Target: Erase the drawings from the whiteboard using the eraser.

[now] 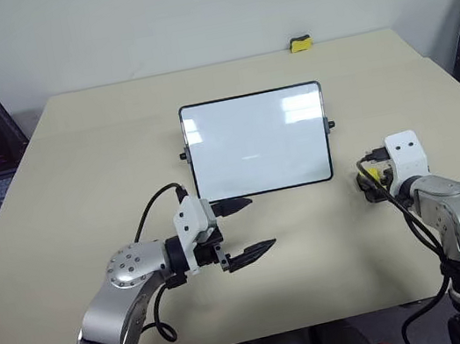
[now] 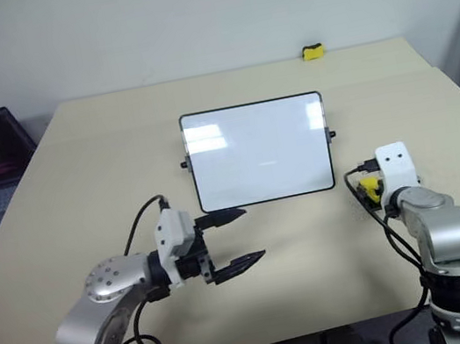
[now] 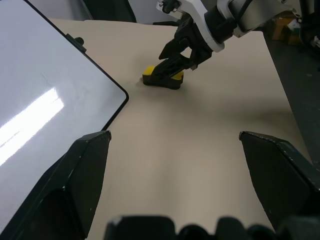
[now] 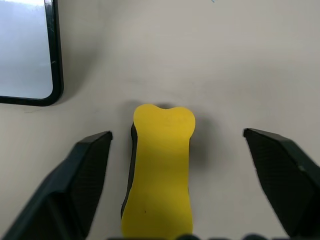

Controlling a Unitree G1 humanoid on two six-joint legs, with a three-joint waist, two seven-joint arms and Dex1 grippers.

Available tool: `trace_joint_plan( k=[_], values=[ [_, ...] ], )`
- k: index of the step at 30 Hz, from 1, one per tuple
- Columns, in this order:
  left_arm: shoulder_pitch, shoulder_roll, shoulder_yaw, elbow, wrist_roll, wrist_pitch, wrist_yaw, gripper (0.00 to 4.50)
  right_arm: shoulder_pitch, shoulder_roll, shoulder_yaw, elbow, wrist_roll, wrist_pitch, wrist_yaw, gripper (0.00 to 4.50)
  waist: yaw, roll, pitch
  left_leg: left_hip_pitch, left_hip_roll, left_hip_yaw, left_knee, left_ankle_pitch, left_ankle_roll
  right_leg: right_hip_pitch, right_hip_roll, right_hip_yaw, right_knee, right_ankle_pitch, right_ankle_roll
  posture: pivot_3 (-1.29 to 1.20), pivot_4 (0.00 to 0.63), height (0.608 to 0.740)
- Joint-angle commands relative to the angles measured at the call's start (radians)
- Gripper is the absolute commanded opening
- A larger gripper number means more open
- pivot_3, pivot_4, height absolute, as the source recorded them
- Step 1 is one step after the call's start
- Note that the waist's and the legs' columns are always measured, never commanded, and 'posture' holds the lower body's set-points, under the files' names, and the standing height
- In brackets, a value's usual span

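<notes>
Right wrist view: right gripper (image 4: 182, 175) spread astride the oblong yellow sponge eraser (image 4: 159, 165) beside the white black-framed whiteboard (image 4: 25, 50), left gripper (image 1: 244, 227) likewise spread and empty; a careless withdrawal could nudge the eraser along the beige table (image 1: 100, 141).

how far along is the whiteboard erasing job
Done: the whiteboard looks wiped clean, no marks visible. In hand: nothing; the eraser lies on the table between the open fingers of the right pincer; the left pincer hangs open, empty. Left: seemingly nothing.
</notes>
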Motion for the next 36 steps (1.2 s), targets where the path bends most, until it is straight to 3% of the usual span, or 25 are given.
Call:
trace_joint_plan(
  k=[1, 8, 13, 16, 19, 23, 27, 36],
  values=[
    [-0.003, 0.009, 0.015, -0.035, 0.002, -0.016, 0.006, 4.50, -0.028, 0.018, -0.048, -0.024, 0.011, -0.028, -0.030, 4.48, 0.000, 0.000, 0.000, 0.000, 0.000, 0.000, 0.000, 0.000, 0.000, 0.000, 0.000, 0.000, 0.000, 0.000, 0.000, 0.00, 0.150, 0.740],
    [0.020, -0.024, 0.110, -0.035, 0.030, -0.017, 0.161, 4.50, -0.097, 0.121, -0.142, -0.102, 0.018, -0.011, -0.117, 4.48, 0.001, 0.000, 0.000, 0.000, 0.000, -0.001, 0.000, 0.000, 0.000, 0.000, 0.000, 0.000, 0.001, 0.000, 0.000, 0.00, 0.150, 0.740],
    [0.062, -0.118, 0.190, -0.019, 0.200, -0.018, 0.463, 4.50, -0.048, 0.132, -0.155, -0.154, 0.007, -0.160, -0.157, 4.48, 0.002, 0.000, 0.000, 0.000, -0.001, -0.001, 0.000, 0.000, 0.000, 0.000, -0.001, 0.000, 0.000, 0.000, 0.000, 0.00, 0.150, 0.740],
    [0.129, -0.157, 0.226, -0.041, 0.244, -0.009, 0.551, 4.50, 0.061, 0.099, -0.106, -0.195, -0.006, -0.330, -0.137, 4.48, 0.002, 0.000, 0.000, 0.000, 0.000, -0.001, 0.000, 0.000, -0.001, 0.000, -0.001, 0.000, -0.001, -0.001, 0.001, 0.00, 0.150, 0.740],
    [0.271, -0.223, 0.227, -0.106, 0.299, -0.021, 0.647, 4.50, 0.291, 0.057, -0.076, -0.235, -0.030, -0.645, -0.070, 4.48, 0.003, 0.000, 0.000, -0.001, -0.001, -0.001, -0.001, 0.000, -0.002, 0.000, -0.001, 0.001, -0.003, -0.002, 0.002, 0.00, 0.150, 0.740],
    [0.396, -0.294, 0.225, -0.177, 0.329, -0.052, 0.712, 4.50, 0.537, 0.109, -0.038, -0.218, -0.025, -0.921, -0.054, 4.48, 0.005, -0.001, -0.001, -0.001, -0.002, 0.001, 0.000, -0.001, 0.000, 0.000, -0.003, 0.002, -0.003, -0.002, 0.004, 0.00, 0.150, 0.740],
    [0.506, -0.334, 0.209, -0.234, 0.345, -0.070, 0.733, 4.50, 0.692, 0.145, 0.022, -0.145, -0.055, -1.130, -0.056, 4.48, 0.003, 0.000, 0.000, 0.002, -0.001, 0.001, 0.000, -0.002, 0.002, 0.002, -0.002, 0.003, -0.001, -0.003, 0.004, 0.00, 0.150, 0.740],
    [0.716, -0.349, 0.259, -0.388, 0.340, -0.060, 0.738, 4.50, 0.773, 0.144, 0.033, -0.059, -0.037, -1.233, -0.046, 4.48, 0.004, -0.002, 0.005, 0.014, 0.000, -0.001, -0.001, -0.003, 0.002, 0.019, -0.002, 0.003, -0.003, -0.009, 0.003, 0.00, 0.150, 0.740]
  ],
)
